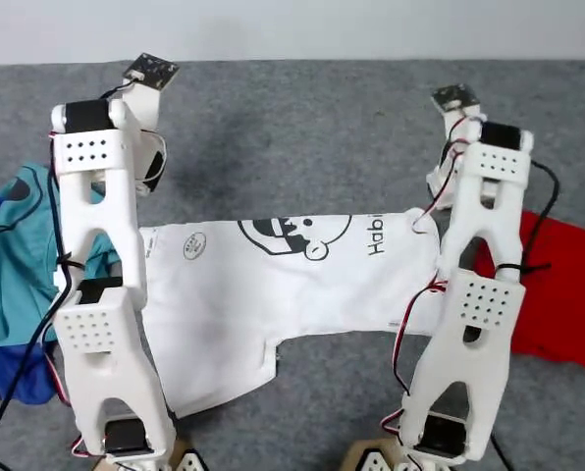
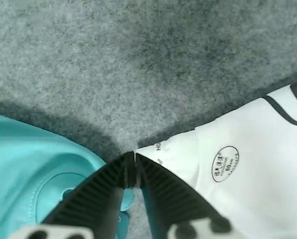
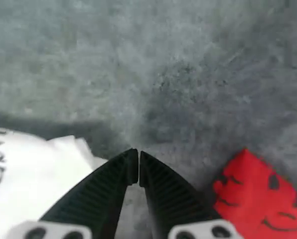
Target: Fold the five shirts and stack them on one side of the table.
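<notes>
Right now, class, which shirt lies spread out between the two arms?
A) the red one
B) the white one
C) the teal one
B: the white shirt lies spread flat between the arms, with the teal shirt out by the left arm and the red shirt by the right.

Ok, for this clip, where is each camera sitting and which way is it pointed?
High view: fixed above, looking down on the grey felt table; shows the left arm, right arm and spread white black-printed shirt.
Left wrist view: on the left arm, looking down past the shut left gripper at a teal shirt.
Right wrist view: on the right arm, past the shut right gripper; red shirt beside.
Shared: all three show the white shirt.
</notes>
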`<action>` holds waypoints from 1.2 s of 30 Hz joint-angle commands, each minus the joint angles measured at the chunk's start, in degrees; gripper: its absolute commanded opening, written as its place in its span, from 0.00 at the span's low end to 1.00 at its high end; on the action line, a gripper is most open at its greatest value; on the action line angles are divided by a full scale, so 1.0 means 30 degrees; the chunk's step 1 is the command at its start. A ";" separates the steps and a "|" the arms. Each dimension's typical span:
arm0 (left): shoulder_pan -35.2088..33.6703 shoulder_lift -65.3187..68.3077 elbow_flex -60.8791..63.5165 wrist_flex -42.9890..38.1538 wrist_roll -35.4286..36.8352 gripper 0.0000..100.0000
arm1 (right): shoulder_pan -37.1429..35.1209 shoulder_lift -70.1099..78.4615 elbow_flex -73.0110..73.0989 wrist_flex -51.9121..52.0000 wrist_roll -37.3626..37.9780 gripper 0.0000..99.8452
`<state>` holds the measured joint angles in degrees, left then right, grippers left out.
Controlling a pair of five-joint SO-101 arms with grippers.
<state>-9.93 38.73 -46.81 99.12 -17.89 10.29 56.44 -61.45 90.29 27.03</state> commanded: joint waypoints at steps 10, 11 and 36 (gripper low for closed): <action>0.0410 -0.0674 -0.0366 0.0557 0.0088 0.01 | -0.0806 -0.2447 -0.0938 0.4293 -0.0674 0.02; 0.0703 -0.1231 0.0249 0.0557 0.0088 0.01 | -0.0835 -0.3121 0.0205 0.4293 -0.0674 0.03; 0.0733 -1.5121 1.7099 -0.0322 -0.4337 0.01 | -0.4879 -2.0147 1.8374 0.4176 0.0615 0.07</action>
<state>-0.79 2.15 4.53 99.12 -33.36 1.41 5.27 -10.73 100.66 27.03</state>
